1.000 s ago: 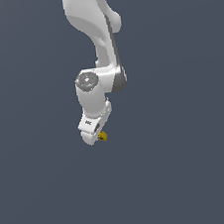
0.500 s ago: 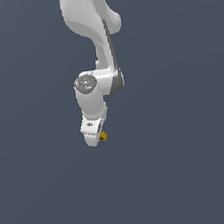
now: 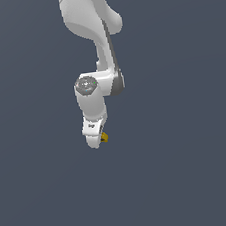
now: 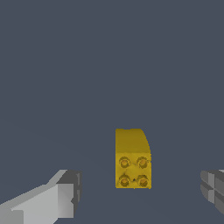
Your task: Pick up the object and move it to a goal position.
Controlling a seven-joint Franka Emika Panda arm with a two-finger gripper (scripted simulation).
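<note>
1. The object [image 4: 132, 159] is a small mustard-yellow block with four round studs on one face and one rounded, sloping end; it lies on the flat grey ground [image 4: 109, 65].
2. Seen from the wrist, it sits between the two fingers [image 4: 65, 197], nearer neither by much, with clear grey gaps on both sides, so nothing touches it.
3. The gripper [image 3: 96, 140] is spread wide, holding nothing.
4. In the exterior view only a yellow speck [image 3: 104, 137] peeks out at the gripper's tip, on the exterior view's right of it.
5. The white arm [image 3: 92, 32] comes down from above, wrist pointing downward.
</note>
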